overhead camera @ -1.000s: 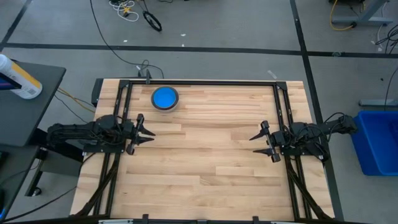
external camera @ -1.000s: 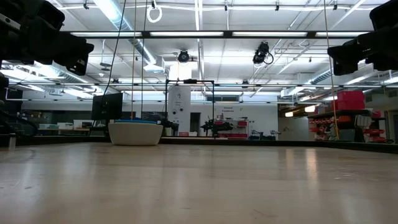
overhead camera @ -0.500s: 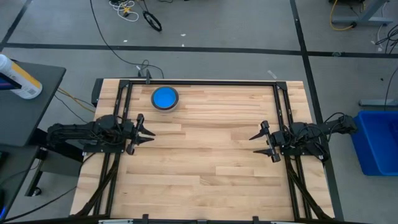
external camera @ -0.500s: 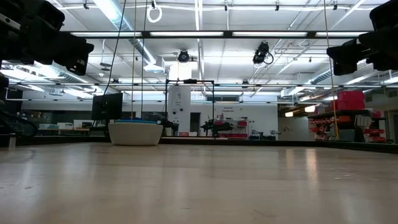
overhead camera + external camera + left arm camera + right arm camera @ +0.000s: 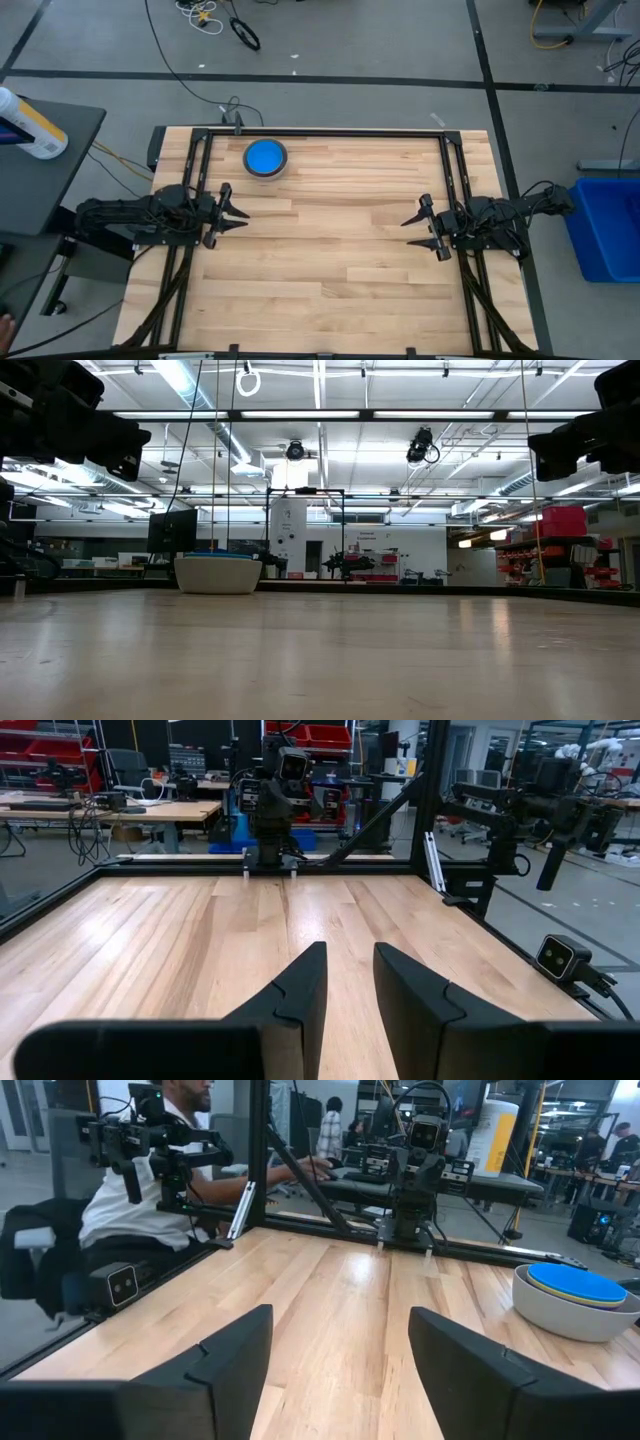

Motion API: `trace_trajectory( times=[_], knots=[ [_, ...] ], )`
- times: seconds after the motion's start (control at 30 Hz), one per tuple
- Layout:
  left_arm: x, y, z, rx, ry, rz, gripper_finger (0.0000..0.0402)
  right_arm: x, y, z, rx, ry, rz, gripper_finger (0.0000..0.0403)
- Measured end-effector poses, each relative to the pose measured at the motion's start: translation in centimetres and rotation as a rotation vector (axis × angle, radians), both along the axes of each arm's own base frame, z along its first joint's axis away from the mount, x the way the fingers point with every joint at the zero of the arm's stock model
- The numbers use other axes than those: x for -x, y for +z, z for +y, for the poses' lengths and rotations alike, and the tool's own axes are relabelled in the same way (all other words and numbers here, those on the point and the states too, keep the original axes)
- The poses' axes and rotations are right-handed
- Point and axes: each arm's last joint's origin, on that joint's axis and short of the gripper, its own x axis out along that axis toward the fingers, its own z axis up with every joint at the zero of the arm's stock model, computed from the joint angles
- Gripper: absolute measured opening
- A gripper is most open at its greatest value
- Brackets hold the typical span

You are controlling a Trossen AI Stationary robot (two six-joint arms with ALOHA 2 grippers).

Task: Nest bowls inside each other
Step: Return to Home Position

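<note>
Since the bowls (image 5: 265, 158) sit nested by the far edge of the table (image 5: 330, 290), seemingly all 5 in 1 stack, the left gripper (image 5: 240, 218) and right gripper (image 5: 408, 232) hang spread and empty at its sides, so only homing remains

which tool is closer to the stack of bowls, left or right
Left. The left tool is close beside the stack of bowls, which stands by the back edge of the table on that side; the right tool is across the table's width from it.
</note>
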Motion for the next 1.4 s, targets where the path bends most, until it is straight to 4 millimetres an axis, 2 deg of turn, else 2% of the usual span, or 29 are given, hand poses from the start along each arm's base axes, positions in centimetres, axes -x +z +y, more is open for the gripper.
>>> trace_trajectory(
  times=[0.87, 1.4],
  knots=[
    [0.0, 0.01, 0.0, 0.0, 0.0, 0.0, 0.0093, 0.0, 0.0, 0.0, 0.0, 0.0, 0.0, 0.02],
    [0.0, 0.01, 0.0, 0.0, 0.0, 0.0, 0.0093, 0.0, 0.0, 0.0, 0.0, 0.0, 0.0, 0.0192]
  ],
)
